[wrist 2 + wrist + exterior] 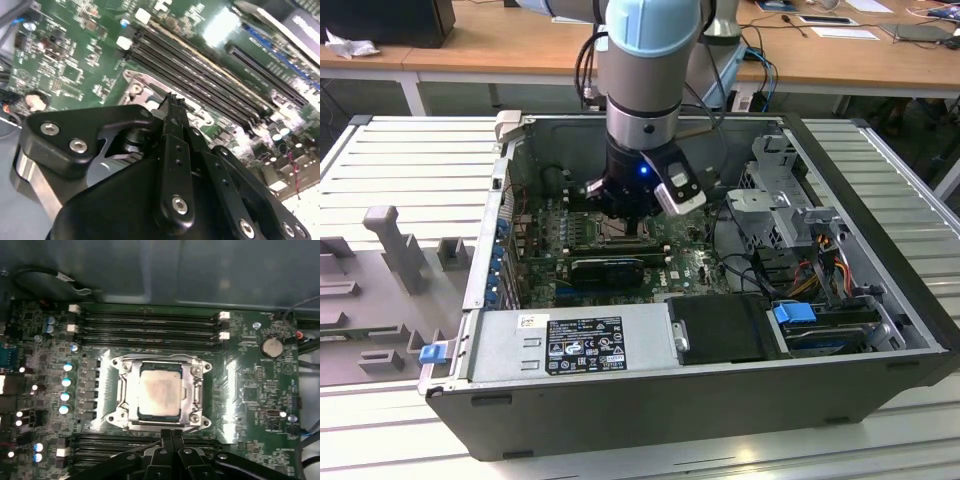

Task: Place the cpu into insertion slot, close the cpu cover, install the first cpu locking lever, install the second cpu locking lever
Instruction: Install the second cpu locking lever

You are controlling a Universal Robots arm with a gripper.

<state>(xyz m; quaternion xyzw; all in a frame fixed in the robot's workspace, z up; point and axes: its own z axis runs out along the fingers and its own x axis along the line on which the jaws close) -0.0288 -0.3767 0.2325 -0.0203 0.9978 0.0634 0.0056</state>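
I see the cpu [159,396] already seated in the insertion slot [131,413] on the motherboard [250,390], w/ the cpu cover [194,390] lying flat around it, chip showing thru the cut-out. My gripper [171,435] hangs just beside the cover's edge nearest the lower memory slots [110,442], fingers pinched narrow, holding nothing. I'd guess it's that close & narrow to work a lever at the cover's rim. Can't make out the levers' state.
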